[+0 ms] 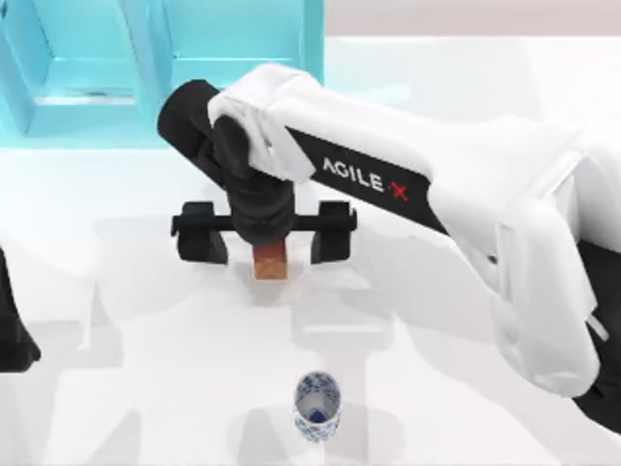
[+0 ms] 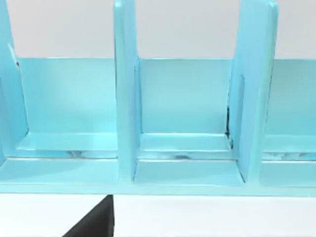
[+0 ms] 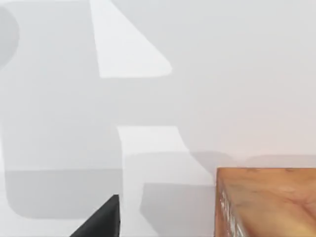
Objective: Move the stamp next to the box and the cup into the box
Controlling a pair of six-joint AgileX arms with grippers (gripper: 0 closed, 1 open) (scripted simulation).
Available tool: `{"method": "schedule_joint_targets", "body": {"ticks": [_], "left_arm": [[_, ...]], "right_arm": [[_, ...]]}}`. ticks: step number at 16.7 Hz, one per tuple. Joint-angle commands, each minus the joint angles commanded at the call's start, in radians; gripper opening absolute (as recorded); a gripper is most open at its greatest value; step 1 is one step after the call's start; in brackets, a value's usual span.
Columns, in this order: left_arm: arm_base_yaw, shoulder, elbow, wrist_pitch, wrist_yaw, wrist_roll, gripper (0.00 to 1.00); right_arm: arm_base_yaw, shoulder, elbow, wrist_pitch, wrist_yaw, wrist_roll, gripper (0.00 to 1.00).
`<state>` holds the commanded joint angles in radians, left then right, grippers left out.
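The stamp (image 1: 271,263) is a small reddish-brown block standing on the white table, a short way in front of the light blue box (image 1: 165,68). My right gripper (image 1: 267,241) hovers directly over it, open, with its black fingers (image 1: 204,235) spread wide on either side and not touching it. In the right wrist view the stamp's glossy orange-brown face (image 3: 266,205) is close by, with one black fingertip (image 3: 101,221) beside it. The white cup with blue patterning (image 1: 317,406) stands upright nearer the front edge, apart from both. My left arm (image 1: 12,325) is parked at the left edge.
The box has upright dividers forming several open compartments (image 2: 185,143), seen close in the left wrist view. The white right arm (image 1: 466,194) stretches across the table from the right side. White table surface (image 1: 146,388) lies between the cup and the left arm.
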<state>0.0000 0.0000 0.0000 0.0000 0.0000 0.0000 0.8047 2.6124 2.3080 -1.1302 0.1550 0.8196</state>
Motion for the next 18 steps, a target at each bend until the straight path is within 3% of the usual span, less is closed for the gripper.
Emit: {"method": "schedule_joint_targets", "body": {"ticks": [11, 18], "left_arm": [[0.0, 0.0, 0.0, 0.0, 0.0, 0.0, 1.0], [0.0, 0.0, 0.0, 0.0, 0.0, 0.0, 1.0]], "right_arm": [[0.0, 0.0, 0.0, 0.0, 0.0, 0.0, 0.02], [0.0, 0.0, 0.0, 0.0, 0.0, 0.0, 0.0]]}}
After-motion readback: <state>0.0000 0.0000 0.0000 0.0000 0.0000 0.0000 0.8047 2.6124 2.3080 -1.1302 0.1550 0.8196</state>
